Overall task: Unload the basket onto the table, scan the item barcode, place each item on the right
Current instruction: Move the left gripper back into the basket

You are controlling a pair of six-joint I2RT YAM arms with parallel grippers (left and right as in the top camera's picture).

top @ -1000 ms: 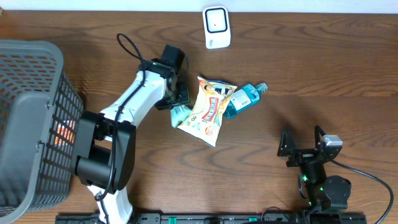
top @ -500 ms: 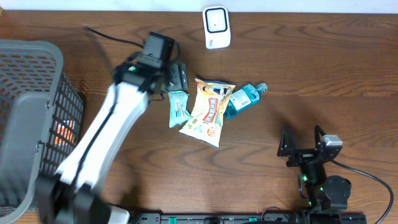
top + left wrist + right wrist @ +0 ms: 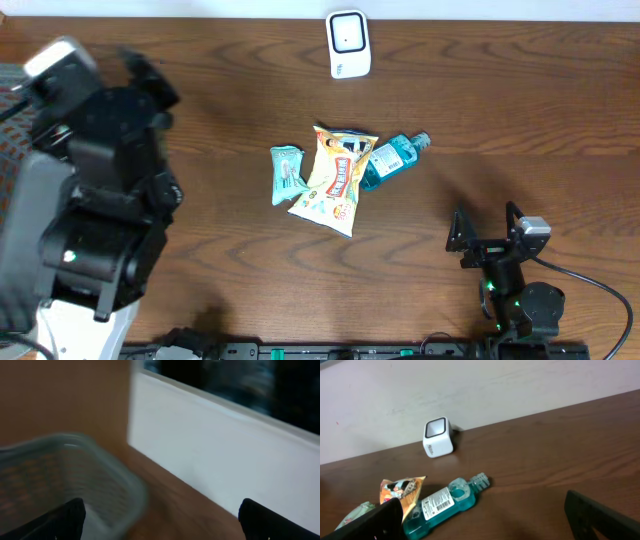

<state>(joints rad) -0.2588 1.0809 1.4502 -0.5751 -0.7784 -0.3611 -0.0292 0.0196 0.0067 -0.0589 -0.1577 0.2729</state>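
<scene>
Nothing is held right now. The left arm [image 3: 100,200] is up high over the left end of the table [image 3: 520,110], big and blurred in the overhead view. Its own camera shows the left hand [image 3: 160,510] with fingers spread wide and nothing between them, looking across the rim of the grey basket [image 3: 115,472]. The right hand [image 3: 485,226] sits near the front right corner, also spread wide and empty.

The things to scan lie in a cluster mid-table: a small teal packet [image 3: 287,175], a yellow snack bag [image 3: 338,178] touching it, and a blue mouthwash bottle [image 3: 392,158] with its base tucked under the bag's edge. The white barcode scanner [image 3: 348,43] stands at the far edge, well apart from them.

What I'd worry about:
- The left arm is close to the basket, so a careless swing down could clip the rim.
- The three items touch or overlap, so a grab at one could drag or flip its neighbours.
- The bag looks crinkly and slack and could slip from a pinch.
- The bottle is flat-sided and could slide if nudged.
- The bottle's label [image 3: 438,504] faces up, so presenting it to the scanner means turning it. A loose grip there could drop it or knock the scanner over.
</scene>
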